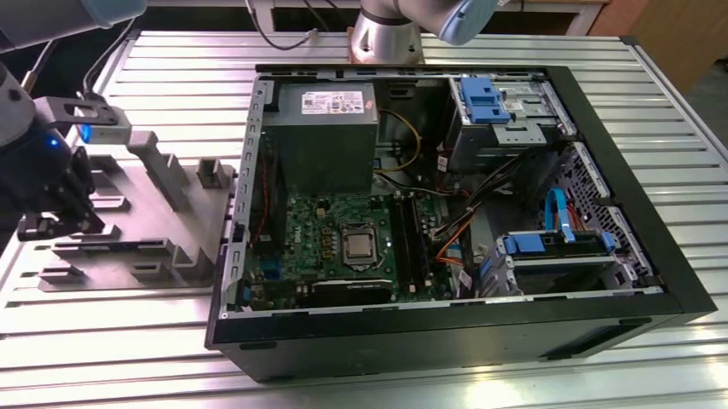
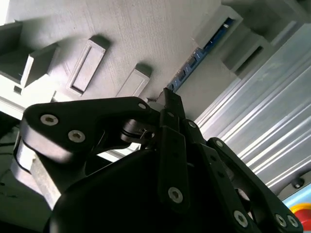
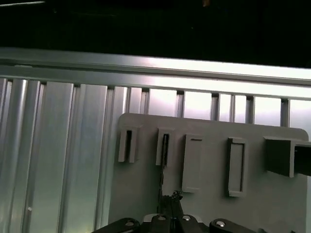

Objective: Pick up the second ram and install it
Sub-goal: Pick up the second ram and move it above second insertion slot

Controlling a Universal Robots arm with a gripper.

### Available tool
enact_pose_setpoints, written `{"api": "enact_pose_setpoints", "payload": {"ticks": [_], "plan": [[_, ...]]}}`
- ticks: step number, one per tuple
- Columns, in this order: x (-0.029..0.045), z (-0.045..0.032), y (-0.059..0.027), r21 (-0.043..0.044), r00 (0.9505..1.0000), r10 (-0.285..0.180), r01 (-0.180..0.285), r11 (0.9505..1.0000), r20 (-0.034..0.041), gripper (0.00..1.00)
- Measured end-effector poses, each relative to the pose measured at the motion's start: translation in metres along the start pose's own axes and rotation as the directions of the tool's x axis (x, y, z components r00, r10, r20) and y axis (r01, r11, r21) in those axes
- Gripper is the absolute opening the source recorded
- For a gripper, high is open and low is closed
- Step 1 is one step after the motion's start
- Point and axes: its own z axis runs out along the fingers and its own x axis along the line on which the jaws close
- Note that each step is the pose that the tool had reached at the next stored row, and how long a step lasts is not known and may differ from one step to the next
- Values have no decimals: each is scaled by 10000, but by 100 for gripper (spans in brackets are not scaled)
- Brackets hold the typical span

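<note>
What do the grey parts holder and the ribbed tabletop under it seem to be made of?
Grey parts holder: probably matte plastic, perhaps 3D-printed, since fine parallel lines run across its dull face. Ribbed tabletop: likely bare aluminium, being silvery, slotted and brightly reflective.

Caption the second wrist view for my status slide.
Black linkage gripper at the end of the thin blue-green circuit-board strip seated on edge in the grey slotted fixture plate on ribbed aluminium table.
</note>
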Motion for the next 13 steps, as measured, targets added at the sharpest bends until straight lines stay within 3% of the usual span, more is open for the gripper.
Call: {"api": "enact_pose_setpoints", "payload": {"ticks": [3, 6, 13], "plan": [[0, 14, -1, -7, 9985, -543, 543, 9985, -30, 10], [1, 17, 0, -10, 9980, -631, 631, 9980, -55, 10], [7, 42, -1, -4, 9999, 103, -103, 9999, -22, 10]]}}
